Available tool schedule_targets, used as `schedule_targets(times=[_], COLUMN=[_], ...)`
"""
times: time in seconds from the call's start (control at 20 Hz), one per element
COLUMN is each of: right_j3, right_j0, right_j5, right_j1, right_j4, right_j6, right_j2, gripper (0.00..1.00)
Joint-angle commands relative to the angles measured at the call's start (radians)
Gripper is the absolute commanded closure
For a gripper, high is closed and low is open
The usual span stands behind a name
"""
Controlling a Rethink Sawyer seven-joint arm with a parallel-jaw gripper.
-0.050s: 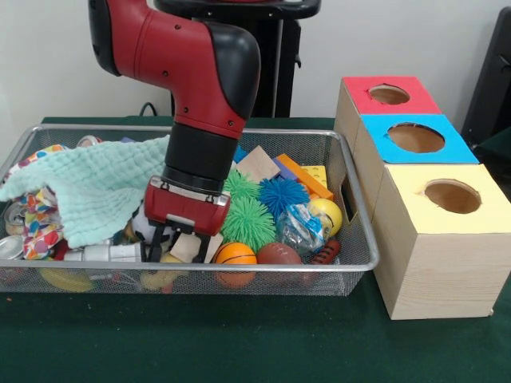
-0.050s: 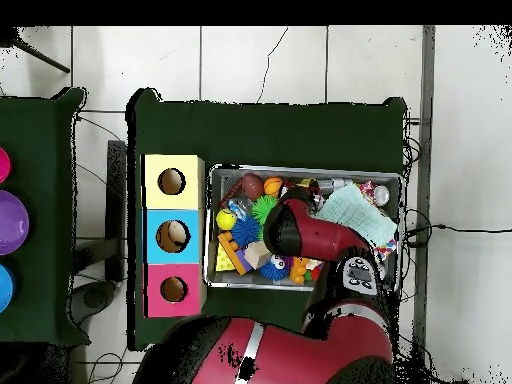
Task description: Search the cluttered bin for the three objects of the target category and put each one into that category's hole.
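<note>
Three wooden boxes stand right of the wire mesh bin [image 1: 351, 263], each with a round hole: the red-topped box [image 1: 389, 95] farthest, the blue-topped box [image 1: 415, 138] in the middle, the yellow-topped box [image 1: 452, 196] nearest. I cannot tell from the task line which category is wanted, so I treat this step as a search and pick.

I have the red and black gripper [image 1: 182, 246] down inside the bin, near its front rim. Its dark fingers [image 1: 158, 239] stand apart around a pale wooden block [image 1: 188, 246], not yet pressed on it as far as I can judge.

To do this well I would make sure the block is the right kind, close squarely on its flat faces, then lift straight up, clear of the mint green cloth [image 1: 96, 191] just left of the wrist.

Balls lie close by: an orange basketball-patterned ball [image 1: 236, 255] just right of the fingers, a brown football [image 1: 279, 254] beyond it, two green spiky balls [image 1: 247, 219] and a blue spiky ball [image 1: 282, 194] farther back.
</note>
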Motion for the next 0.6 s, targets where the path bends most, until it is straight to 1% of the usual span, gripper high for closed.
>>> schedule_targets(times=[0.05,0.1,0.3,0.6], right_j3=[0.006,0.003,-0.028,-0.01], right_j0=[-0.024,-0.013,0.078,0.111], right_j5=[0.176,0.216,0.334,0.326], right_j1=[0.174,0.173,0.205,0.204], right_j4=[0.064,0.079,0.169,0.212], right_j6=[0.14,0.138,0.167,0.166], right_j2=[-0.011,-0.024,-0.14,-0.173], gripper=[0.0,0.0,0.0,0.0])
